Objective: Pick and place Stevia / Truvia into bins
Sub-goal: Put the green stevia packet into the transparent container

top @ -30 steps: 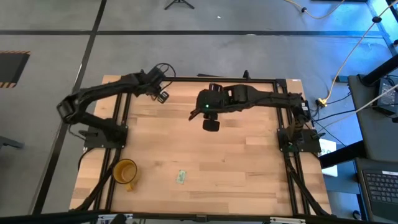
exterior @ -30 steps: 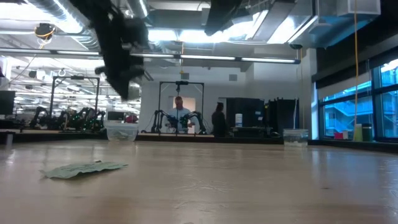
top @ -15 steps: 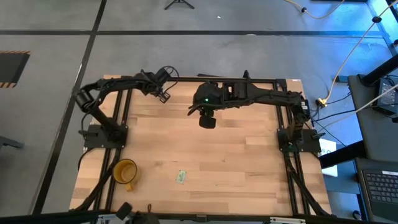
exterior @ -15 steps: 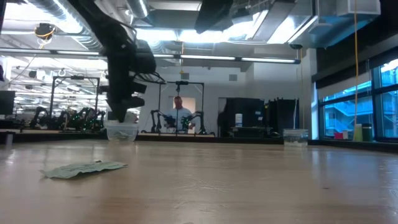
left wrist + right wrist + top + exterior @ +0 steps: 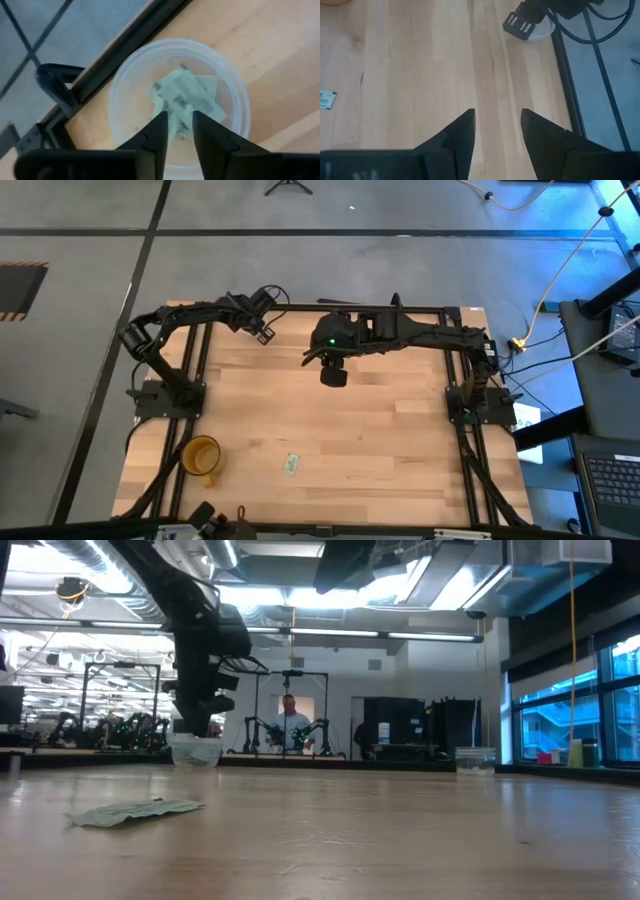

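My left gripper [image 5: 262, 332] hangs just above the wider cloudy cup [image 5: 180, 105] at the table's far-left corner, its fingers a narrow gap apart and touching nothing. Several whitish-green Stevia sachets [image 5: 186, 95] lie in that cup, which also shows in the low view [image 5: 197, 750]. My right gripper [image 5: 333, 375] is open and hovers high over the far middle of the table. One sachet [image 5: 291, 464] lies flat on the near part of the table [image 5: 135, 811]. The narrower clear cup [image 5: 475, 760] stands at the far right.
A yellow-orange mug [image 5: 200, 457] stands near the table's near-left corner. Black frame rails [image 5: 125, 50] run along the far edge right beside the cloudy cup. The wooden table [image 5: 400, 440] is bare around the lone sachet. People stand in the room beyond the table.
My left arm has drawn its elbow in, and its gripper has come down toward the cloudy cup, then held there. My right gripper has shifted a little toward the table's left and far edge. The sachet on the table has stayed put.
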`<action>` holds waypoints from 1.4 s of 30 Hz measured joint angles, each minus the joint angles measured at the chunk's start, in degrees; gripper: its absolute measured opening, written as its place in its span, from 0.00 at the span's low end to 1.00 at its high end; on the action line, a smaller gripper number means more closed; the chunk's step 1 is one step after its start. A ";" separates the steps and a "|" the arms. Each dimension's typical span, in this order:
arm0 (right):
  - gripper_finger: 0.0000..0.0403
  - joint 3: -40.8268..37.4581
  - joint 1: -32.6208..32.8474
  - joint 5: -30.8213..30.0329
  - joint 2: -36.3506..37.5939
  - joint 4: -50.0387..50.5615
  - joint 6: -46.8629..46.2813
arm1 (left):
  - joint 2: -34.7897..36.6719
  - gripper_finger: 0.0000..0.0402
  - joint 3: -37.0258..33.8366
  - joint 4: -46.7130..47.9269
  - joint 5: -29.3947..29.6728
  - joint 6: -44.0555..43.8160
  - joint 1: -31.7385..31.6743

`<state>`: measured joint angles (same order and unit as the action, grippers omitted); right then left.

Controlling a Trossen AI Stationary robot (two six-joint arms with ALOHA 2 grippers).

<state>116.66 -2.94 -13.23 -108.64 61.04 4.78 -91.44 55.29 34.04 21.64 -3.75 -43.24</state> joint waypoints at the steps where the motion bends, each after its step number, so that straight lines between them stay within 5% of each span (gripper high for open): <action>1: 0.40 0.00 0.00 0.00 0.00 0.00 0.00 | -0.02 0.22 0.20 0.00 0.77 0.05 0.02; 8: 0.40 0.00 0.00 0.07 0.00 0.00 0.00 | 1.78 0.28 3.18 0.44 2.16 3.06 1.32; 11: 0.40 0.02 0.00 4.62 0.00 -0.03 0.09 | 4.70 0.28 4.25 0.37 1.20 4.97 3.06; 20: 0.40 0.06 2.24 13.53 -1.14 -0.18 -1.31 | 18.85 0.28 4.74 0.57 -13.23 12.94 12.73; 27: 0.40 -7.06 6.34 13.57 -2.49 -8.31 -2.89 | 29.46 0.28 4.81 1.05 -16.84 15.44 26.79; 33: 0.40 -14.72 10.83 13.67 -2.58 -14.82 -6.73 | 35.04 0.28 4.78 5.54 -16.19 5.00 41.74; 42: 0.35 -22.39 17.79 17.94 -2.58 -30.19 -10.78 | 28.65 0.28 4.22 -2.88 -9.15 -2.97 66.88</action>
<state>94.27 14.85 4.71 -111.22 30.85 -6.00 -62.79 59.51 31.16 12.49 -6.72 23.64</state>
